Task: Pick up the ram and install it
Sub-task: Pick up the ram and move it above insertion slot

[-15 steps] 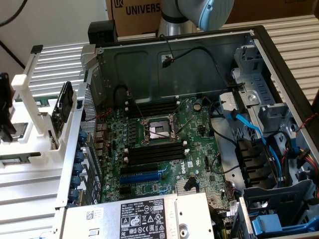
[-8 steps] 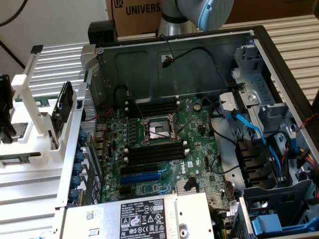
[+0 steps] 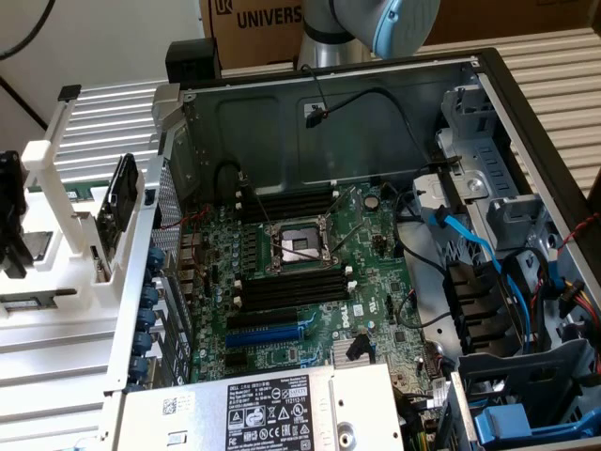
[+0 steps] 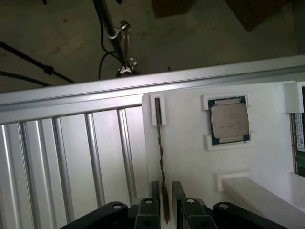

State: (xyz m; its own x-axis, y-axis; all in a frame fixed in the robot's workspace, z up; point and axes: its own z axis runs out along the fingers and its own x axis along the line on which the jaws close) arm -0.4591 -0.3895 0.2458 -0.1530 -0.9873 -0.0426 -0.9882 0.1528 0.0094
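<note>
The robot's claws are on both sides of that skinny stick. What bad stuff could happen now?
1. The ram stands on its thin edge in the white holder, between the fingers of the open gripper. It looks nearer one finger, so closing might tip or twist it.
2. In the exterior view, loose cables lie close to the black memory slots. The stick could snag on them.
</note>
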